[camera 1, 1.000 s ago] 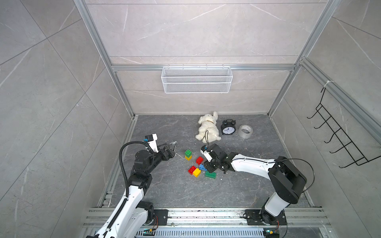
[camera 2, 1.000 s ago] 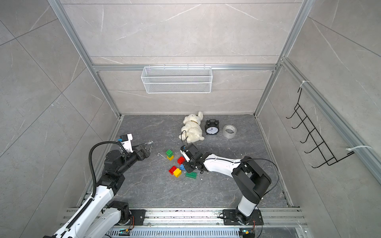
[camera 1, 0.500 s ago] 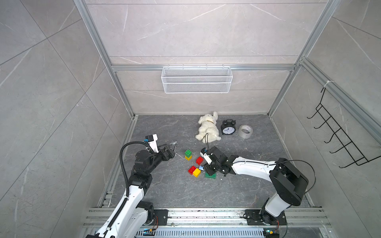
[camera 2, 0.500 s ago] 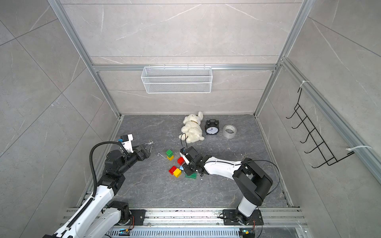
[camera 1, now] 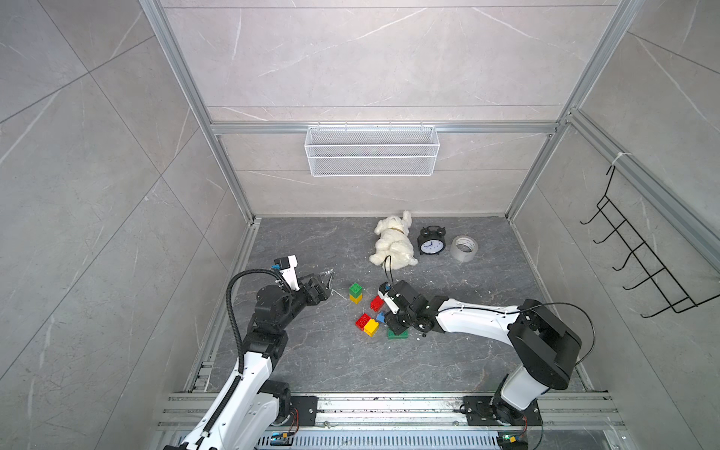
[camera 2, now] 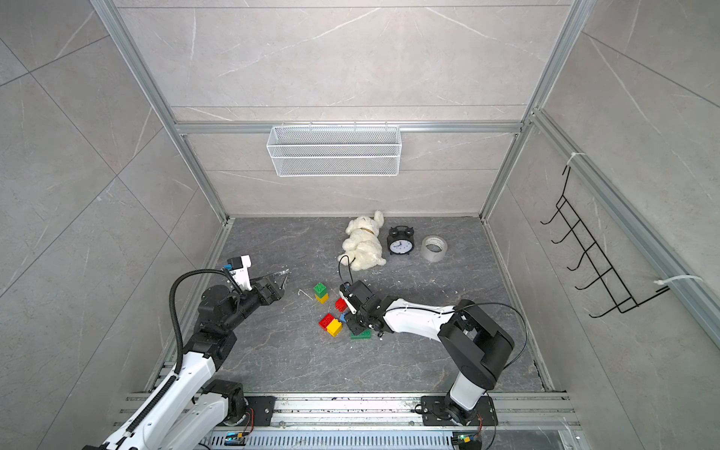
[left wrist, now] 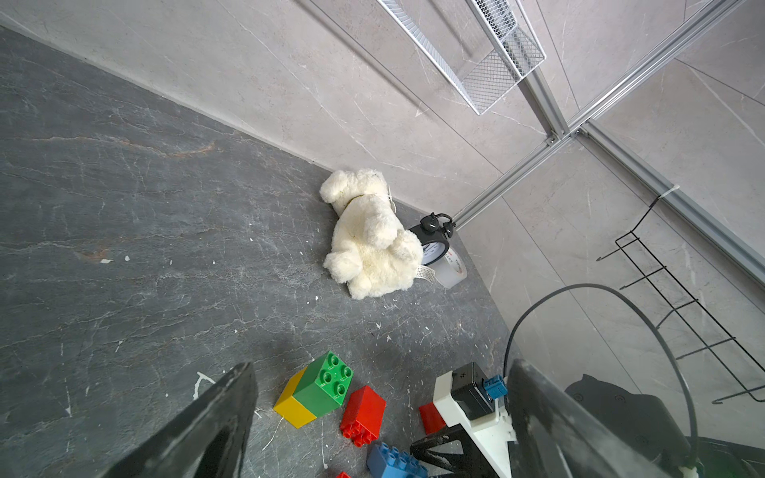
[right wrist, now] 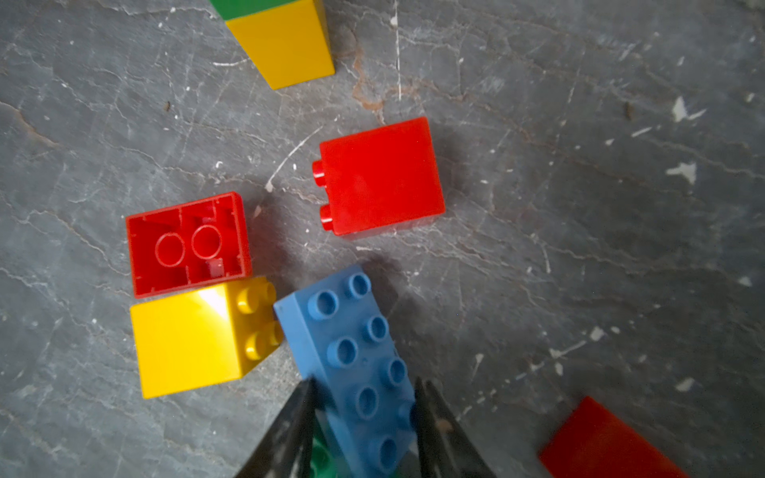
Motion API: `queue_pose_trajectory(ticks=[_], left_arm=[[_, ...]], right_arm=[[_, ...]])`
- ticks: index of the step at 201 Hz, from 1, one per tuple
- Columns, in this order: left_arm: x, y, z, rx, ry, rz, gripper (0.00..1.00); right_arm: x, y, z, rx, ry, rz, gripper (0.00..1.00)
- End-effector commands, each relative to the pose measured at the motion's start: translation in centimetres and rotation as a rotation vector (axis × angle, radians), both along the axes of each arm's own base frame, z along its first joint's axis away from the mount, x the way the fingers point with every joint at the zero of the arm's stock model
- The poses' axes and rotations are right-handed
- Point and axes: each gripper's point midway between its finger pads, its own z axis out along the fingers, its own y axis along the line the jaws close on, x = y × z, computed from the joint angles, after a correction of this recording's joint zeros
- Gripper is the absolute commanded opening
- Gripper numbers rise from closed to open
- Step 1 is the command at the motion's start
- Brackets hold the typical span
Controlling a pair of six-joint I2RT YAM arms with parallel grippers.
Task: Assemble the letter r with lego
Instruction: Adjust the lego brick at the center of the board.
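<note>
Black right jaws are clamping the long blue brick (right wrist: 356,364) by its two long sides, low over the dark counter (camera 1: 311,358). The gripped end is sitting above a green brick (right wrist: 323,459). The free end is pointing at a yellow brick (right wrist: 190,335), which is lying on its side just beside it. That yellow brick is touching an upturned red brick (right wrist: 186,244). A second red brick (right wrist: 381,178) is lying on its side, apart from both. A green-on-yellow stack (camera 1: 355,293) is standing upright nearer the left arm. The left jaws are hanging spread wide and empty above the counter, well apart from the bricks.
</note>
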Motion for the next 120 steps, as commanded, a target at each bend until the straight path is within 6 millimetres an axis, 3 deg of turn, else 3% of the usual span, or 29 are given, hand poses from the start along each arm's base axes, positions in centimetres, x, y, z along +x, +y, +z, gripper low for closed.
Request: queue_pose_trajectory(ticks=[1, 23, 75, 120], left_arm=[[-0.3, 0.3, 0.3, 0.003, -0.019, 0.011, 0.97], [-0.3, 0.5, 0.1, 0.004, -0.017, 0.023, 0.97], [-0.2, 0.5, -0.3, 0.007, -0.007, 0.021, 0.96], [-0.2, 0.7, -0.8, 0.014, 0.003, 0.036, 0.96]], right_arm=[[-0.4, -2.2, -2.6, -0.132, 0.013, -0.034, 0.41], [0.1, -2.3, -2.2, -0.147, -0.019, -0.032, 0.41], [0.3, -1.3, -3.6, -0.160, 0.019, -0.007, 0.42], [1.1, -1.9, -2.7, -0.185, -0.032, -0.027, 0.41]])
